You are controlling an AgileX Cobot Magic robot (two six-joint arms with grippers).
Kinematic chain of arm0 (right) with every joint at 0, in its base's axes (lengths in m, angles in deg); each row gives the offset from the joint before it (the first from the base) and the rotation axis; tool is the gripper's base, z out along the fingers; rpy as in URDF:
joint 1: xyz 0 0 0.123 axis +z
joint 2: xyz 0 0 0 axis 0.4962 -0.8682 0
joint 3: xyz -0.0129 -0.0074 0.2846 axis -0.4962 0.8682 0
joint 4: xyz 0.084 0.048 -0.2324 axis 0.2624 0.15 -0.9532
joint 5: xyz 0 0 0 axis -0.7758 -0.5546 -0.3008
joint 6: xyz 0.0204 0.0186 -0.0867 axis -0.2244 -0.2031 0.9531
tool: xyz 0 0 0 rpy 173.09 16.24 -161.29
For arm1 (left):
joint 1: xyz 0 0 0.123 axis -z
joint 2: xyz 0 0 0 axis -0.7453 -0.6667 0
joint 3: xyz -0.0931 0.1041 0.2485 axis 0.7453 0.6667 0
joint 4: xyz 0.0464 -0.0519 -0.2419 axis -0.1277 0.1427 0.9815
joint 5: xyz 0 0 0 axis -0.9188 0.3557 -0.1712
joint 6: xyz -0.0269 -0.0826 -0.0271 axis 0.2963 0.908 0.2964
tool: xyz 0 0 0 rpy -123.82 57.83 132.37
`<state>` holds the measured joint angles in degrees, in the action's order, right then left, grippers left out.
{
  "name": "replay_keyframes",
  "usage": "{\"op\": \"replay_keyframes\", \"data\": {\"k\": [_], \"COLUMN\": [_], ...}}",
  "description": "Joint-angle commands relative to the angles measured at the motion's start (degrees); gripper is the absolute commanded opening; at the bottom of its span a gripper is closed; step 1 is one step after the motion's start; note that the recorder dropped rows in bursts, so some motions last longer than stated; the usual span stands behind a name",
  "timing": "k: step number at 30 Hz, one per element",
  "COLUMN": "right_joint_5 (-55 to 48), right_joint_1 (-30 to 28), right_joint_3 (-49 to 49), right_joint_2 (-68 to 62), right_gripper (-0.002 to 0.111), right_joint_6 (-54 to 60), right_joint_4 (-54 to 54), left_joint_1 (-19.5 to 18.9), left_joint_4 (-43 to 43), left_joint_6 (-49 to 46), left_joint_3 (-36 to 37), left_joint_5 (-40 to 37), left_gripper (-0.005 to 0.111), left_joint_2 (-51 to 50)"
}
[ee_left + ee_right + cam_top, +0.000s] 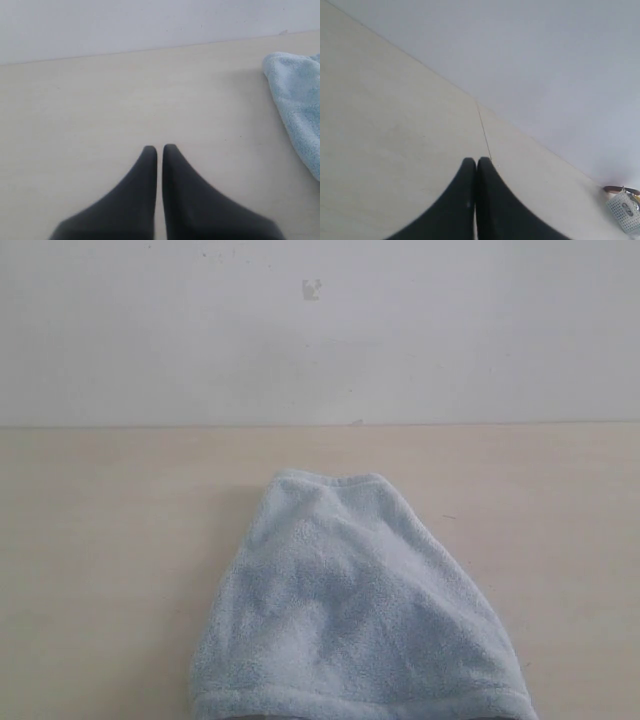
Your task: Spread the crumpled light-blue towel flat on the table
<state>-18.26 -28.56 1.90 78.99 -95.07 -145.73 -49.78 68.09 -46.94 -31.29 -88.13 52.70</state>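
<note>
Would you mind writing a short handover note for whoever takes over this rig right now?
Left gripper: shut, empty, bare table ahead; towel nearby, untouched.
Right gripper: shut, empty; towel not in its view.
Towel: mostly spread out mid-table, still wrinkled, its near edge cut off in the exterior view.
Done: towel largely spread out.
Left: grip the towel's edges and spread it flat.

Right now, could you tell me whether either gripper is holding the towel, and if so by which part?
Nothing is held: the left gripper and right gripper are both shut and empty over the table, apart from the largely spread towel.
</note>
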Motion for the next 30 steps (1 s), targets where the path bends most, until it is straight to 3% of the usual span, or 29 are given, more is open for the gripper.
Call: {"op": "replay_keyframes", "data": {"k": [1,6,10,13,15,19,22,27,28,30], "right_joint_5": [0.17,8.06,25.08,39.71,56.63,60.48,59.89,63.09,64.06,59.38], "right_joint_1": [-0.01,-0.01,-0.01,-0.01,-0.01,-0.01,-0.01,-0.01,-0.01,-0.01], "right_joint_3": [-0.08,-0.08,-0.08,-0.08,-0.08,-0.08,-0.08,-5.78,-7.09,-7.58], "right_joint_2": [0.24,0.24,0.24,0.24,0.24,0.24,0.24,0.24,0.24,0.24], "right_gripper": [0.0,0.0,0.0,0.0,0.0,0.0,0.0,0.0,0.0,0.0], "right_joint_6": [0.36,-0.24,-0.34,-9.89,-24.65,-38.15,-37.15,7.66,16.34,41.8], "right_joint_4": [-1.75,-2.64,-2.5,0.43,0.93,2.1,9.9,86.01,95.94,104.81], "left_joint_1": [0.12,0.12,0.12,0.12,0.12,0.12,0.12,0.12,0.12,0.12], "left_joint_4": [0.44,0.44,0.44,0.44,0.44,0.44,0.44,0.44,0.44,0.44], "left_joint_6": [0.42,0.42,0.42,0.42,0.42,0.42,0.42,0.42,0.42,0.42], "left_joint_3": [0.21,0.21,0.21,0.21,0.21,0.21,0.21,0.21,0.21,0.21], "left_joint_5": [0.31,0.31,0.31,0.31,0.31,0.31,0.31,0.31,0.31,0.31], "left_gripper": [0.004,0.004,0.004,0.004,0.004,0.004,0.004,0.004,0.004,0.004], "left_joint_2": [0.18,0.18,0.18,0.18,0.18,0.18,0.18,0.18,0.18,0.18]}}
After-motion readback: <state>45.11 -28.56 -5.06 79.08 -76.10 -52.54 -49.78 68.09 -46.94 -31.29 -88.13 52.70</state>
